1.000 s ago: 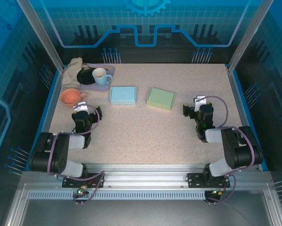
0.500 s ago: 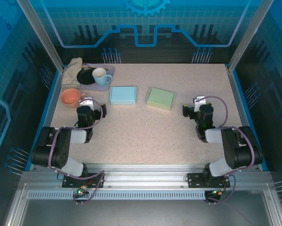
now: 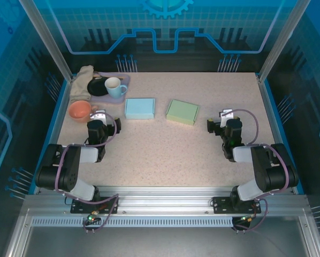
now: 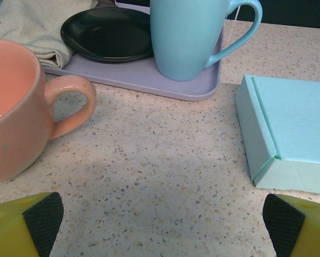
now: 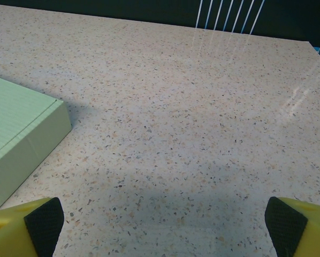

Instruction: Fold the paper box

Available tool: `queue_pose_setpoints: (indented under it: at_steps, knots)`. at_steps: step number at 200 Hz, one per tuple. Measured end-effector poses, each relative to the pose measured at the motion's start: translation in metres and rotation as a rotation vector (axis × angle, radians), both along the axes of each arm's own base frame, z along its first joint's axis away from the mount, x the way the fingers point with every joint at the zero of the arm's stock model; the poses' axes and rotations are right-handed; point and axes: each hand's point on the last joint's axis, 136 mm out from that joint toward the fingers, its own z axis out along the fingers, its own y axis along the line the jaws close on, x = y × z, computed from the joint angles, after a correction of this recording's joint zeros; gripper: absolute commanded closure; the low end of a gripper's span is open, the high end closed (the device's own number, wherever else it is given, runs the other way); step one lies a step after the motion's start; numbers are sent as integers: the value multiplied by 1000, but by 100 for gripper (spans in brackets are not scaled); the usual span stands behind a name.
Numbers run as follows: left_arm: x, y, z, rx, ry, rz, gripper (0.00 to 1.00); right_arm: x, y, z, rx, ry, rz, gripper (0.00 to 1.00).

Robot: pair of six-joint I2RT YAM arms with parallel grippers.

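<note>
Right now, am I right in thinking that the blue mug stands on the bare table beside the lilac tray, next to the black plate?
Not quite. The blue mug stands on the lilac tray itself, not on the bare table beside it. It is indeed next to the black plate, which lies on the same tray. The left wrist view shows this plainly.

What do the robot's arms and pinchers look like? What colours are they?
The left arm and right arm have chunky black joints with pale grey links. A purple cable loops along each, and a small white tag sits by each wrist. The fingers are yellow with black pads.
</note>
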Motion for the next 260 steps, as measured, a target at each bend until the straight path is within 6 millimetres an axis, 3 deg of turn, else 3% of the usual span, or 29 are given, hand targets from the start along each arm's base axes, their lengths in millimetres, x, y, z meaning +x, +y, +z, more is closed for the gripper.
queue_pose_setpoints:
  at_steps: [260]
  knots:
    - [0, -3, -2, -5, 7, -17, 1, 0, 0, 0, 0, 0, 0, 0]
